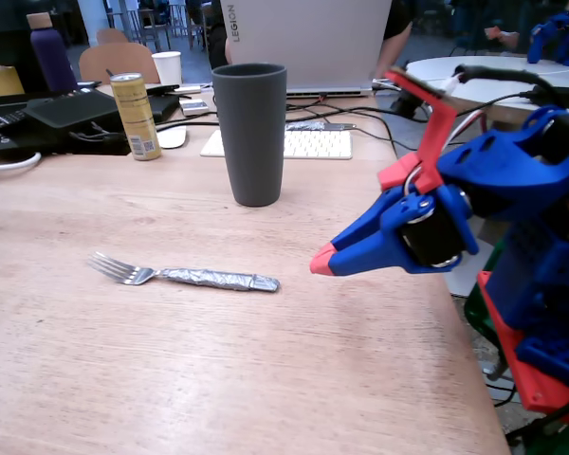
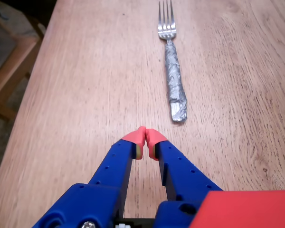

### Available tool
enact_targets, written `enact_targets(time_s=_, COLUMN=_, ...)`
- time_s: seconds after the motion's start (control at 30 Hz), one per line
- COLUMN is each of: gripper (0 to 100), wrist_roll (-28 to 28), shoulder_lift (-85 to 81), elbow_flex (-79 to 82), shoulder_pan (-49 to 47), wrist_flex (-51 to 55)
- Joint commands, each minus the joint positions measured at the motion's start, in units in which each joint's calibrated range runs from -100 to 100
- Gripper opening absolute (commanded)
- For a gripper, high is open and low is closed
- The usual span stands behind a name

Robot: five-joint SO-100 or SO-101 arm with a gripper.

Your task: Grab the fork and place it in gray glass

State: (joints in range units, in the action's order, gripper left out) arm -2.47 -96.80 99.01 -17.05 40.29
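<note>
Blue gripper (image 1: 321, 263) with red tips hangs above the wooden table (image 1: 171, 379) at right in the fixed view, jaws together and empty | fork (image 1: 185, 275) lies flat left of it, tines leftward | gray glass (image 1: 251, 133) stands upright behind the fork | wrist view: gripper (image 2: 146, 136) fingertips touch, fork (image 2: 174, 71) lies just ahead, tines pointing away.
</note>
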Motion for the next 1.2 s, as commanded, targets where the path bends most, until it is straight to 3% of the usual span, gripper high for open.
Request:
enact_targets(time_s=0.0, gripper=0, wrist_roll=-0.15, shoulder_lift=-0.45, elbow_flex=0.43, shoulder_pan=0.30, wrist_flex=-0.63)
enact_targets(time_s=0.77, gripper=0, wrist_roll=-0.10, shoulder_lift=2.29, elbow_flex=-0.80, shoulder_pan=-1.05, wrist_flex=-0.96)
enact_targets(time_s=1.17, gripper=0, wrist_roll=-0.10, shoulder_lift=43.28, elbow_flex=-40.91, shoulder_pan=-1.22, wrist_flex=-0.63)
